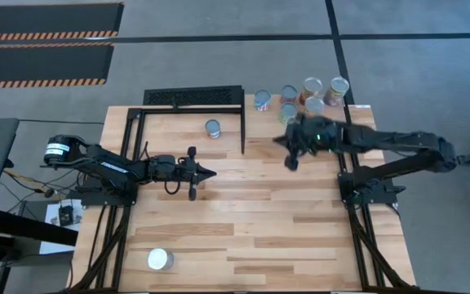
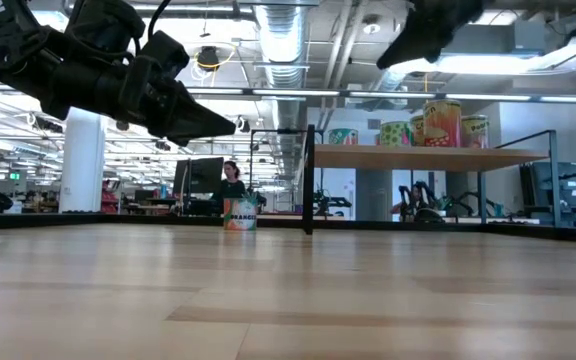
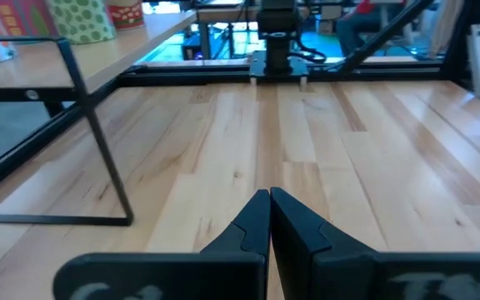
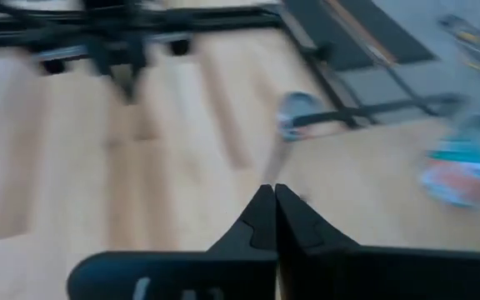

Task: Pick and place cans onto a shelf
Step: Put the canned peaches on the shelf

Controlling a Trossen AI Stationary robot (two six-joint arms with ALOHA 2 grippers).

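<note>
Item: wooden tabletop (image 1: 259, 212), carrying a black-framed shelf (image 1: 357, 110) with a wooden board at its far right edge.

Cans on shelf: six cans (image 1: 312, 86) grouped on the board, silvery tops up; in the low view they stand upright in a row (image 2: 441, 122).

Loose cans: one can (image 1: 212, 128) upright inside the open black frame (image 1: 192, 98) at the far edge; one white-topped can (image 1: 160, 260) at the near left corner, well apart from the others.

Left end effector (image 1: 205, 172): closed, empty, held above the tabletop's left-centre.

Right end effector (image 1: 292, 162): closed, empty, raised above the tabletop just beside the shelf.
</note>
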